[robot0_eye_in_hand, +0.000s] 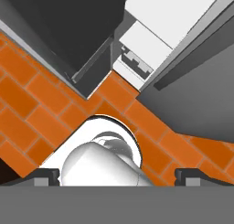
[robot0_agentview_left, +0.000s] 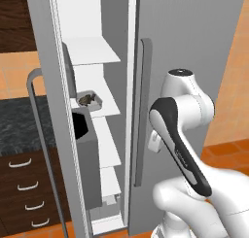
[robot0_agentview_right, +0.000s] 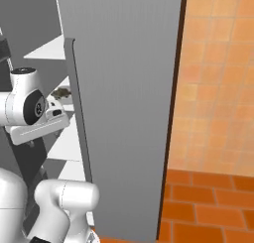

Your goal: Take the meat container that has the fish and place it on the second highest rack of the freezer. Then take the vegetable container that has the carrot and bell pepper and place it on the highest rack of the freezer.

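Nearest, the white arm (robot0_agentview_left: 181,135) rises folded in front of the freezer (robot0_agentview_left: 194,47), its elbow bent level with the middle shelves. The gripper (robot0_eye_in_hand: 117,175) points straight down at the floor, and its two dark fingertips (robot0_eye_in_hand: 45,175) stand wide apart with nothing between them, so the jaws are open and empty.

The floor (robot0_eye_in_hand: 41,104) is laid in orange-red brick tiles that run right up to the freezer's base. In the hand view the bottom corner of the open freezer door (robot0_eye_in_hand: 59,40) and the foot of the white interior meet that tiled floor.

The freezer stands with its narrow left door swung out, a long grey bar handle (robot0_agentview_left: 41,149) on that door and another (robot0_agentview_left: 142,110) on the closed grey panel beside the opening. Inside, white shelves are stacked one above another. On the second shelf from the top (robot0_agentview_left: 104,103), near its front left corner, sits the meat container (robot0_agentview_left: 89,100) with the dark mottled fish (robot0_agentview_left: 86,98) in it. The top shelf (robot0_agentview_left: 92,52) carries nothing.

To the left stands a dark wood cabinet (robot0_agentview_left: 22,193) with curved white drawer handles under a black speckled countertop (robot0_agentview_left: 22,125). Behind it and to the right of the freezer, the wall (robot0_agentview_right: 218,78) is pale orange tile
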